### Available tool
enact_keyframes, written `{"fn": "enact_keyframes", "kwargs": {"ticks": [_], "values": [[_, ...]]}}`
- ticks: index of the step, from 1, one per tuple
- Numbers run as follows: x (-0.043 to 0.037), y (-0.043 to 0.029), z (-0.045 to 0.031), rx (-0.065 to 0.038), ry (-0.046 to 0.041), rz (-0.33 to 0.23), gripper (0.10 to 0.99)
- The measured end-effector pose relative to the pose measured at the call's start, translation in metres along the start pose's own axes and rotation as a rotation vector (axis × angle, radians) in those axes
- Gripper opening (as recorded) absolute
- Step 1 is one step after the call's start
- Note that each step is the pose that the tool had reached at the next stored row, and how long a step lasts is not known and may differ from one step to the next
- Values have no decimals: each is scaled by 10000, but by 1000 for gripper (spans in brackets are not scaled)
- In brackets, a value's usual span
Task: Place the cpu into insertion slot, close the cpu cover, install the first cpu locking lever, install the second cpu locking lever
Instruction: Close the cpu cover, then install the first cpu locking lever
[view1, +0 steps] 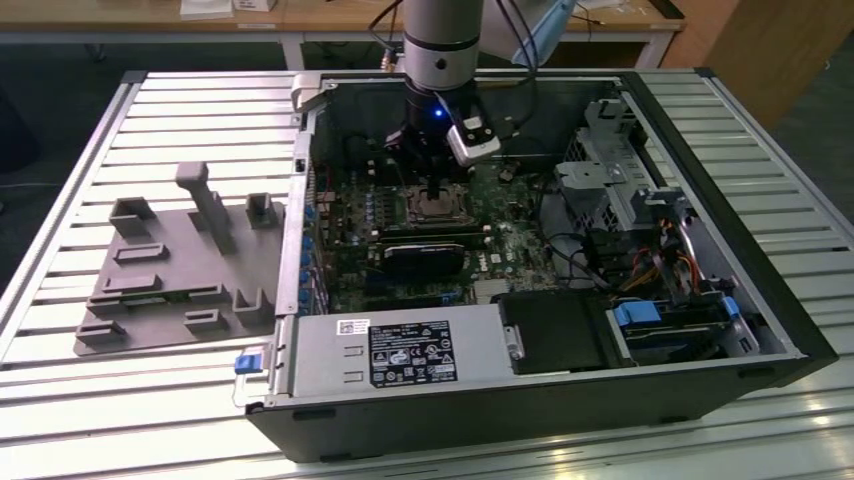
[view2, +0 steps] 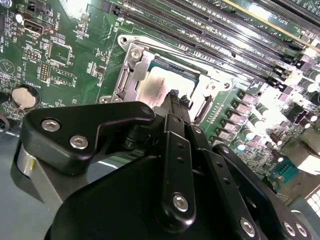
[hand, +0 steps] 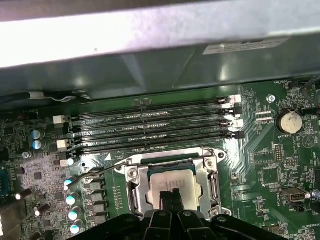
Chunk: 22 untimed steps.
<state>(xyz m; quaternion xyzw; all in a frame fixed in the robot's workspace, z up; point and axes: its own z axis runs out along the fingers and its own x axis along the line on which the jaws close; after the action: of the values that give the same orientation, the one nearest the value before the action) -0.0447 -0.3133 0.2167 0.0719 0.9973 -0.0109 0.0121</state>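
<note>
Closest to your wrist cameras is the black pincer (view2: 174, 96), its two fingers drawn together with no gap between them. In both wrist views the tips sit over the middle of the cpu (hand: 176, 181); whether they touch its silver top, you cannot tell.

Your cpu already lies flat in the insertion slot (hand: 165, 161) on the green circuit board (hand: 270, 170). The cpu cover (hand: 209, 176) lies as a grey metal frame around the chip, and the chip's top shows through its window. A thin wire lever (hand: 102, 170) runs from one corner of the frame out past a row of small capacitors; you cannot tell whether it is latched.

Just beyond the slot, the long black memory slots (hand: 150, 127) run parallel. A round coin cell (hand: 287, 121) sits well apart on the board.

From the exterior view, your arm reaches straight down into the open computer case (view1: 534, 410), which rests on the slatted surface (view1: 187, 120). A grey moulded fixture (view1: 160, 290) lies beside the case, towards the exterior view's left.
</note>
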Motion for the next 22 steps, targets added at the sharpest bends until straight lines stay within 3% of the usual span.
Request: {"fn": "enact_keyframes", "kwargs": {"ticks": [12, 22], "values": [[-3, -3, -131, 1, 0, -1, 102], [-3, -3, -141, -1, 0, -2, 102]]}}
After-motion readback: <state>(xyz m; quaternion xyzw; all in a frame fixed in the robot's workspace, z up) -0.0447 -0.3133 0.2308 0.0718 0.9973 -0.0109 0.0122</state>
